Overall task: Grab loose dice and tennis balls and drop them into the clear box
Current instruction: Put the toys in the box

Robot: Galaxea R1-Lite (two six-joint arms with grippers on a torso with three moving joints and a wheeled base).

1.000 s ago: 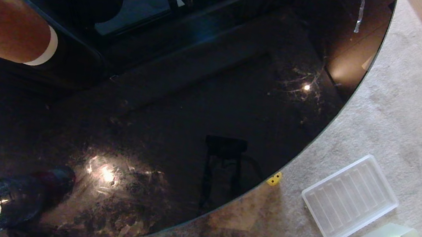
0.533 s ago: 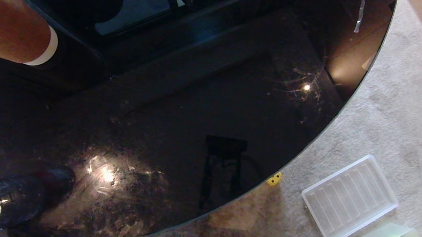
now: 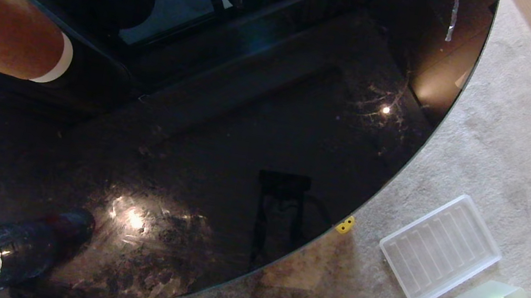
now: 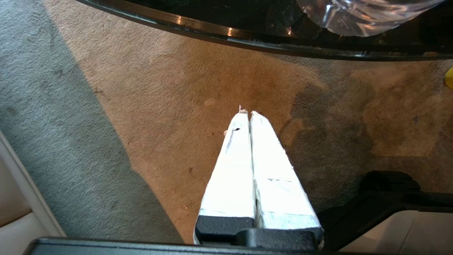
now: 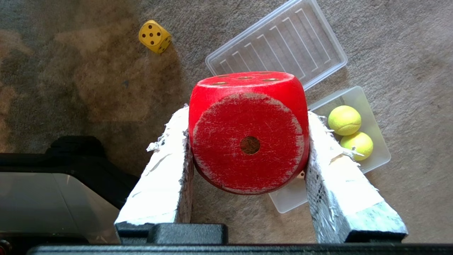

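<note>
The right tool [image 5: 247, 141] gripped the red die [image 5: 247, 134] above the carpet — presumably bound for the clear box [image 5: 375, 106] — while the left tool [image 4: 247, 113] hung closed.

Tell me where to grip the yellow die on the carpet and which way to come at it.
Grip the yellow die across two opposite flat side faces, coming straight down from above. It sits flat on the carpet with its five-pip face up, clear of the ribbed lid, though near the table edge.
</note>
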